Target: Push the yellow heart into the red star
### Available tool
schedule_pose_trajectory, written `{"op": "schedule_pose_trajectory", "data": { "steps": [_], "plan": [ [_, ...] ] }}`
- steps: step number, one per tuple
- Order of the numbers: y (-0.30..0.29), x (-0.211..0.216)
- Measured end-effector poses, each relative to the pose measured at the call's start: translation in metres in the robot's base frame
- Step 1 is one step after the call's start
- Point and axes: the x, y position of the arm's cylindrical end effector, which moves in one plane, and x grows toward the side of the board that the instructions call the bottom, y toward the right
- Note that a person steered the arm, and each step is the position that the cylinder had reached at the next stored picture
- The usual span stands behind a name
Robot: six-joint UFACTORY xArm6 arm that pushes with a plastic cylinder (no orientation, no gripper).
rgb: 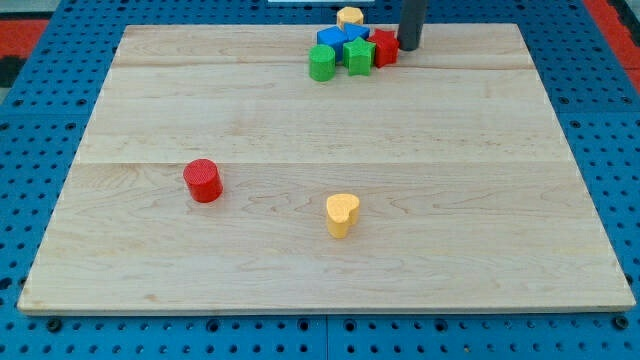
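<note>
The yellow heart (342,214) lies in the lower middle of the wooden board. The red star (385,48) sits near the board's top edge, at the right end of a cluster of blocks. My tip (409,46) stands just right of the red star, touching or almost touching it, and far above the yellow heart.
In the cluster left of the red star are a green star (358,56), a green cylinder (321,63), a blue block (336,39) and a yellow hexagon (349,16). A red cylinder (203,180) stands at the middle left. The board (500,200) lies on a blue perforated table.
</note>
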Motion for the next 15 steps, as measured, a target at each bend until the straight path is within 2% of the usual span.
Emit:
{"op": "schedule_pose_trajectory", "data": {
  "steps": [1, 2, 3, 4, 5, 6, 7, 8, 9, 10, 11, 12, 15],
  "plan": [
    [0.012, 0.001],
    [0.092, 0.051],
    [0.087, 0.170],
    [0.053, 0.282],
    [-0.049, 0.365],
    [-0.109, 0.371],
    [-0.134, 0.316],
    [-0.090, 0.304],
    [-0.048, 0.313],
    [-0.047, 0.269],
    [-0.021, 0.245],
    [0.009, 0.245],
    [0.083, 0.172]
  ]
}}
